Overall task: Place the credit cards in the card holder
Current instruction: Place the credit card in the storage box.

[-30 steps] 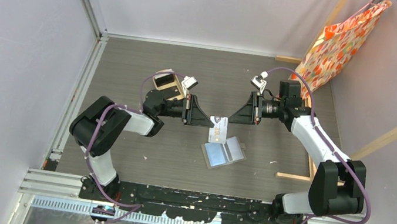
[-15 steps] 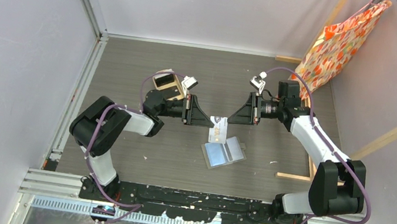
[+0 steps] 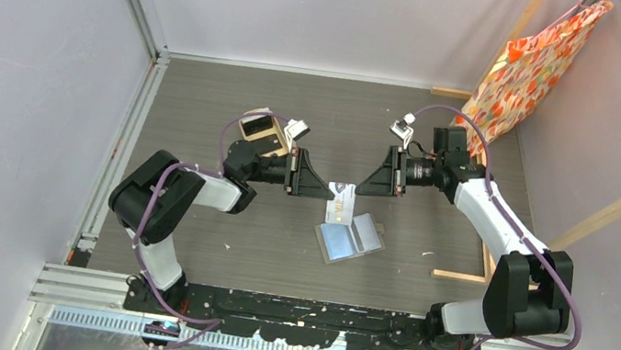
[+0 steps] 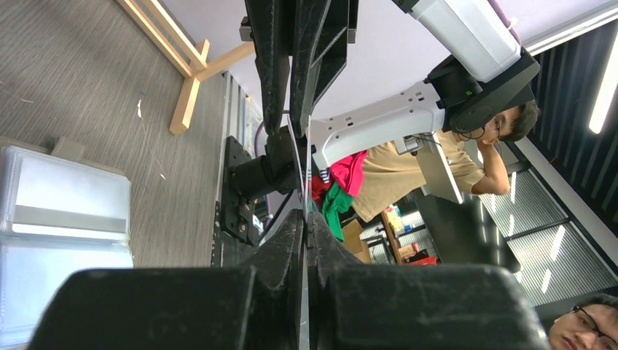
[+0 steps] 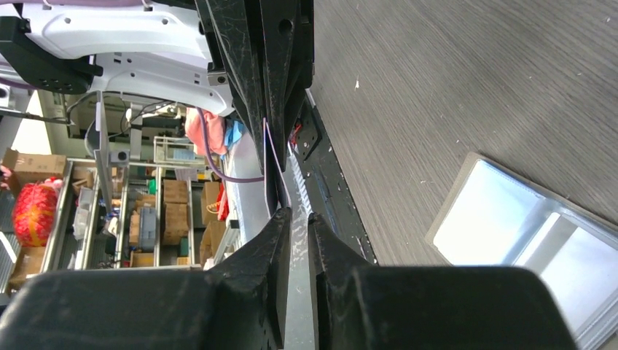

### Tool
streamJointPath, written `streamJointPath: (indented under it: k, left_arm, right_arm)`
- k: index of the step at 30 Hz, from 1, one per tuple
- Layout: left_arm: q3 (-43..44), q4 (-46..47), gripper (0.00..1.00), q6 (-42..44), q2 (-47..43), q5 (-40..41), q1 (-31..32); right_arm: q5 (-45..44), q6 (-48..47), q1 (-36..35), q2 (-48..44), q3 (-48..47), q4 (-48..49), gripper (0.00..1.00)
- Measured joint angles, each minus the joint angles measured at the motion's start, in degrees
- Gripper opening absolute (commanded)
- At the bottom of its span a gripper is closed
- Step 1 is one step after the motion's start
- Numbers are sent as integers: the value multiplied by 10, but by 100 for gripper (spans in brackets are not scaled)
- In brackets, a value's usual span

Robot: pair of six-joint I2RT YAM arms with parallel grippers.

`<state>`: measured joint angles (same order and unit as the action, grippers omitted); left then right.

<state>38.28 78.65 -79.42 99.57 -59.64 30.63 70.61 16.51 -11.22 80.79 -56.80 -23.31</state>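
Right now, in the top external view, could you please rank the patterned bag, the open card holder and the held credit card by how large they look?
1. orange patterned bag, largest by far.
2. card holder, lying open.
3. credit card, smallest, even though it is raised nearer the camera.

Your left arm [image 3: 202,189] and right arm [image 3: 491,213] pair white shells with bulky black joints; purple cables [image 3: 442,109] loop alongside; fingers [image 4: 182,306] are scuffed black.

orange patterned bag [image 3: 534,71], small wooden box [image 3: 261,130]
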Motion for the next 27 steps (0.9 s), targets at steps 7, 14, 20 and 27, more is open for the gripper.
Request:
streamJointPath:
  k: [7,14,20,27]
  left_arm:
    - [0,0,2,-1,4,1,0]
    - [4,1,2,-1,7,5,0]
    - [9,4,2,-2,7,7,0]
    - [9,4,2,-2,8,8,0]
  right_arm:
    - [-4,-14,-10,0,-2,-14,25]
    - [-1,-7,-16,3,-2,-7,27]
    - [9,21,-24,10,0,24,24]
    - [24,43,-32,15,2,47,1]
